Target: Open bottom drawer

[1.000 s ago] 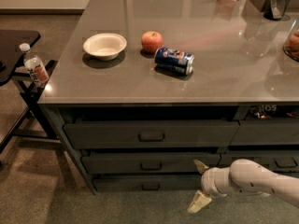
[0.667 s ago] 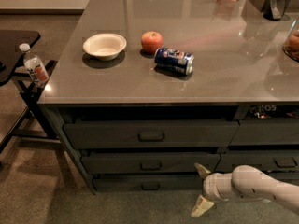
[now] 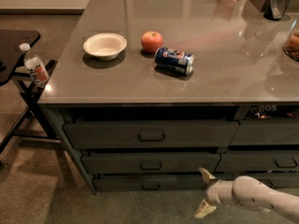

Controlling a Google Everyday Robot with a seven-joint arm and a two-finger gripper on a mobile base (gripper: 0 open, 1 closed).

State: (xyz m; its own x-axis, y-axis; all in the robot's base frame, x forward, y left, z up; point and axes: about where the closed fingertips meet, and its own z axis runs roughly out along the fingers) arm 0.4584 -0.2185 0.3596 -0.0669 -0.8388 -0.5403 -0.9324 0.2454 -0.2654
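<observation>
- My claw (image 3: 204, 192) is low in front of the bench (image 3: 140, 85), near the floor, at the right end of the left drawer stack.
- It is released: the two pale fingers (image 3: 204, 210) are spread wide, one above the other, with nothing between them.
- The upper finger points at the right end of the bottom drawer (image 3: 121, 183). I cannot tell whether it touches the front.
- My white forearm (image 3: 261, 197) comes in from the lower right corner.
- The bottom drawer is the slimmest dark grey front, lowest of three, and it looks shut, roughly in line with the fronts above it.
- Its small black loop handle (image 3: 150, 186) sits at the centre of the front, well to the left of my claw and apart from it.
- Above it are the middle drawer (image 3: 117, 163) and the taller top drawer (image 3: 107, 134), each with a handle at centre.
- The neighbouring stack (image 3: 266, 135) starts just right of my claw.
- On the bench top, a white bowl (image 3: 104, 45) stands at the left and a red apple (image 3: 152, 41) just to its right.
- A blue can (image 3: 174, 60) lies on its side just beside the apple, nearer the front edge.
- To the left of the bench, a water bottle (image 3: 34, 68) stands at the edge of a dark side table (image 3: 16, 38).
</observation>
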